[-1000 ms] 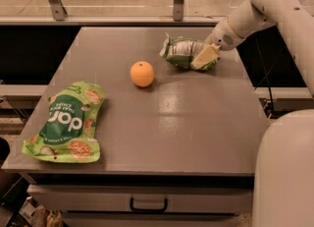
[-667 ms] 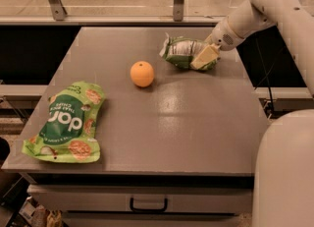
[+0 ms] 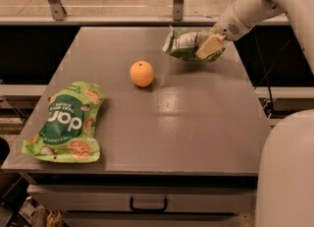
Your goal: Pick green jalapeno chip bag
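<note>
Half-seen goings-on at the far right corner.
Gripper [image 3: 208,46] clamped on the green jalapeno chip bag [image 3: 184,44] there, covering its right end; second finger hidden behind the foil, bag print too small to read. Arm [image 3: 255,5] cut off by top and right edges. Small lettering on the bright-green bag [image 3: 66,123] near the front left corner, unreadable.

A grey table [image 3: 196,137] with a drawer [image 3: 147,202] stood below a railed ledge [image 3: 117,19], the gripper [image 3: 206,47] above the table's far-right corner.
</note>
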You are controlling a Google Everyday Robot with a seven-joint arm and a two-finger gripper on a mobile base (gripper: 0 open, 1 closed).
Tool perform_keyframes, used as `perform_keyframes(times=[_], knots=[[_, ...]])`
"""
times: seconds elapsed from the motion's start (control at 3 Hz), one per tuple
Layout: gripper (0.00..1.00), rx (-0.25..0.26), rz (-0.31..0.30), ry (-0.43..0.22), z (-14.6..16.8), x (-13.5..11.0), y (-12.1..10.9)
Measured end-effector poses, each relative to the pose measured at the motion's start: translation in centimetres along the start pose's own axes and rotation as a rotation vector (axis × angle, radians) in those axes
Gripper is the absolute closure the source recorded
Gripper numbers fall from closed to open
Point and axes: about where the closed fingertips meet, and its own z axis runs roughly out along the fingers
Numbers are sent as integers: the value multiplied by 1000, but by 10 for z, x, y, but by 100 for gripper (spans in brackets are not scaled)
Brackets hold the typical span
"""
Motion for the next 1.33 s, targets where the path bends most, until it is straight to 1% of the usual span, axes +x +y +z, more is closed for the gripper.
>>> perform_keyframes(times=[0.33, 0.67, 1.33], knots=[[100, 46, -31, -22, -33, -17, 1], [100, 71, -60, -61, -58, -29, 2], [100, 105, -115, -116, -89, -51, 2]])
